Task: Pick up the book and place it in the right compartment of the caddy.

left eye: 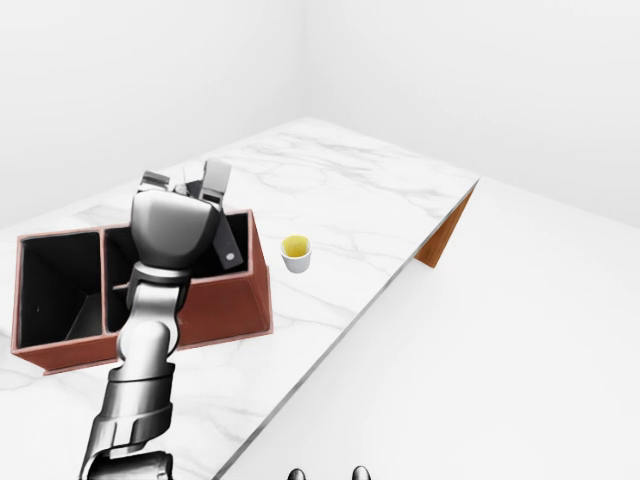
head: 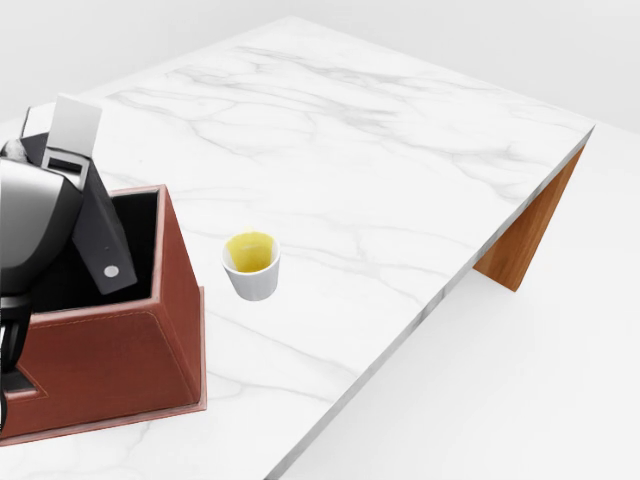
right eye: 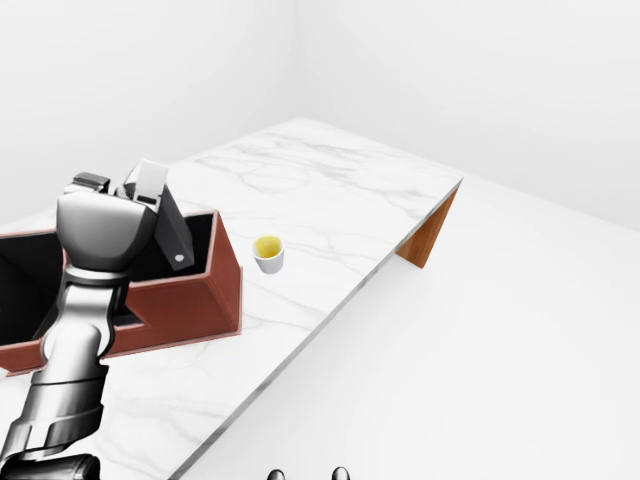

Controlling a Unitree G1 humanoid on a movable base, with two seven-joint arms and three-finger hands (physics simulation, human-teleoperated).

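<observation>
Now my left hand [left eye: 178, 228] is clamped on the book [head: 97, 235], tilted steeply with its lower corner inside the right compartment of the caddy [left eye: 250, 290]. It seems stiff, light and slick-covered, so I grip across its top edge. A cup [head: 251, 264] stands nearby.

White cup [head: 251, 265], perhaps yellow-filled, on marble table [head: 380, 170].

Polished white marble table [head: 400, 150], matt leathery red-brown caddy [head: 120, 350], glossy ceramic cup [head: 252, 265]
</observation>
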